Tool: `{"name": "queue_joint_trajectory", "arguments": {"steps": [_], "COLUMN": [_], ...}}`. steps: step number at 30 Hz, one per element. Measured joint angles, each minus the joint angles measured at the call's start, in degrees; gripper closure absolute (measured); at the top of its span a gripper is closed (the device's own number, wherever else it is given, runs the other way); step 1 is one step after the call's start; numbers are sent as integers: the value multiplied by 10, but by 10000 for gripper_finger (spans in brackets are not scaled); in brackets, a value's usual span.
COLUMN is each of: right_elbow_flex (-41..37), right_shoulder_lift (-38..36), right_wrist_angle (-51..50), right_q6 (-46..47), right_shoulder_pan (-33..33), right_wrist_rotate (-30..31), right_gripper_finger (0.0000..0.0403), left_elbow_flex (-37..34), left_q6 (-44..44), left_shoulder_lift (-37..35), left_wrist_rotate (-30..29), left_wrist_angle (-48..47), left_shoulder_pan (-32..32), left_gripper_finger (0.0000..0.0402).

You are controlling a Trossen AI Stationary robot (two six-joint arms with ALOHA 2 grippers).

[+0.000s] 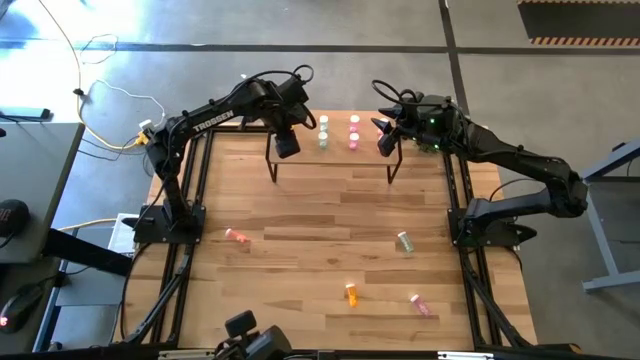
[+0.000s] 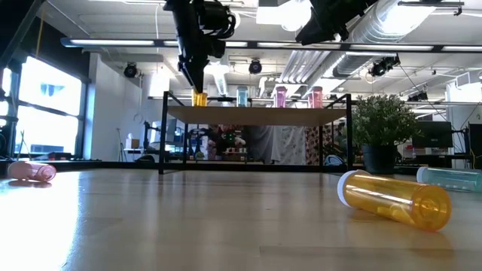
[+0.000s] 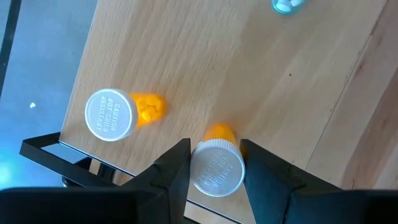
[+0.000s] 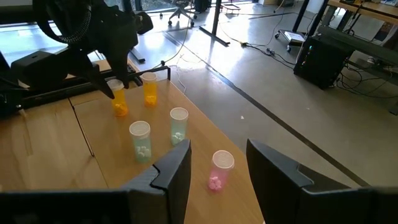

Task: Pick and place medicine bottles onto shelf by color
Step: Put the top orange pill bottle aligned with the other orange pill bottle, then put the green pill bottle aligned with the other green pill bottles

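The shelf (image 1: 340,152) stands at the table's far middle on black legs. My left gripper (image 1: 287,143) hangs over its left part, shut on an orange medicine bottle (image 3: 219,134). A second orange bottle (image 3: 111,115) stands beside it. Two pale green bottles (image 1: 323,130) and two pink ones (image 1: 354,132) stand upright farther right on the shelf. My right gripper (image 1: 385,143) hovers open over the shelf's right end, above a pink bottle (image 4: 217,168), touching nothing. On the tabletop lie a pink bottle (image 1: 237,236), a green one (image 1: 404,241), an orange one (image 1: 351,293) and another pink one (image 1: 420,303). My left gripper pinches the orange bottle by its white cap (image 3: 217,171), one finger (image 3: 177,168) on each side. The fingers come from above, pointing down. The bottle is upright, and in the low view its base (image 2: 199,101) is at the shelf's top.
Black frame rails run along the table's left and right edges, with the arm bases (image 1: 165,220) (image 1: 485,225) on them. The wide stretch of tabletop between the shelf and the loose bottles is bare wood. A potted plant (image 2: 380,132) shows beyond the table.
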Motion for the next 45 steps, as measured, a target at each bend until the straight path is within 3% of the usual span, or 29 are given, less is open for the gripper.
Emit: {"name": "queue_joint_trajectory", "arguments": {"steps": [17, 28, 32, 38, 45], "right_elbow_flex": [0, 0, 0, 0, 0], "right_shoulder_lift": [0, 0, -1, -20, -69], "right_wrist_angle": [0, 0, -14, -88, -204], "right_q6": [0, 7, 47, 127, 251], "right_shoulder_pan": [0, 0, 0, 9, 59], "right_wrist_rotate": [0, 0, -1, -46, -80], "right_gripper_finger": [256, 256, 256, 256, 256], "left_elbow_flex": [0, 70, 97, 96, 21], "left_q6": [0, 0, -1, -31, -67], "left_shoulder_lift": [2, 1, -2, -45, -122], "left_wrist_rotate": [1, -14, -9, 47, 103], "left_wrist_angle": [2, -44, -72, -76, 1], "left_shoulder_pan": [0, 0, 0, 0, -20], "left_gripper_finger": [199, 190, 190, 190, 190]}}
